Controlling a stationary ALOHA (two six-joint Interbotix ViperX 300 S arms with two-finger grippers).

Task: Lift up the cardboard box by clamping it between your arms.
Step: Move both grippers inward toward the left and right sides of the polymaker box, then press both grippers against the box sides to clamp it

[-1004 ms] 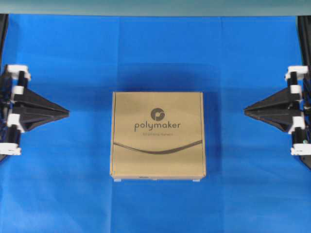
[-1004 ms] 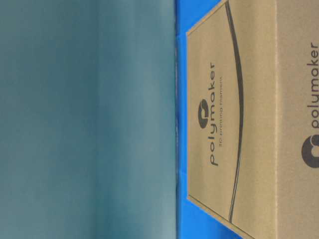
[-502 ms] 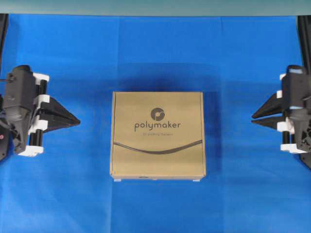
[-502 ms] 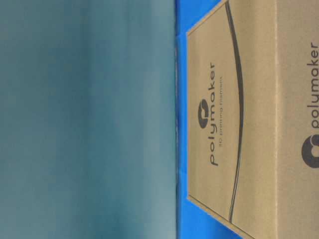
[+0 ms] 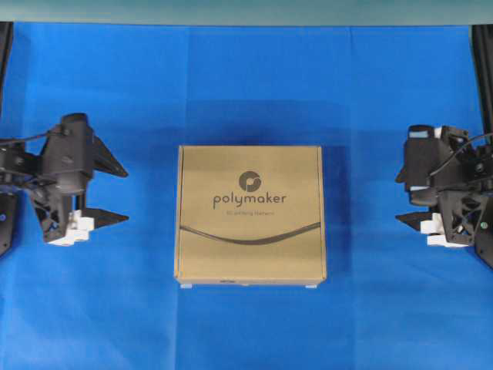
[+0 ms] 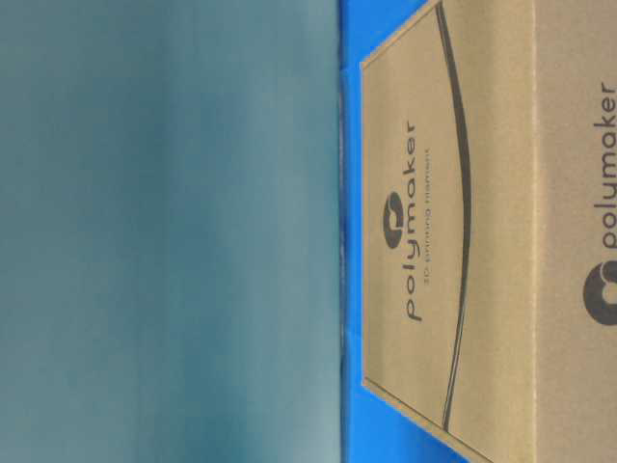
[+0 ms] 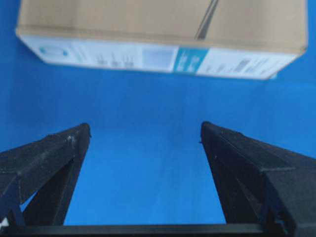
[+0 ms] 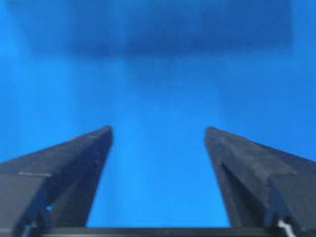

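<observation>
The cardboard box (image 5: 250,214) lies flat on the blue cloth at the middle, logo side up. It fills the right of the table-level view (image 6: 453,231), and its white labelled side shows at the top of the left wrist view (image 7: 158,57). My left gripper (image 5: 125,196) is open and empty, a short gap left of the box, with blue cloth between its fingers (image 7: 144,129). My right gripper (image 5: 398,200) is open and empty, a wider gap right of the box. In the right wrist view the right gripper (image 8: 158,131) faces blue cloth and a dark blurred shadow; the box is not clear there.
The blue cloth (image 5: 246,85) covers the whole table. A teal wall (image 5: 246,11) runs along the back and fills the left of the table-level view (image 6: 164,231). Black frame posts (image 5: 481,69) stand at the far side edges.
Both grippers were shut points at the table's sides. They have opened, and both arms have moved inward toward the box. The box has not moved.
</observation>
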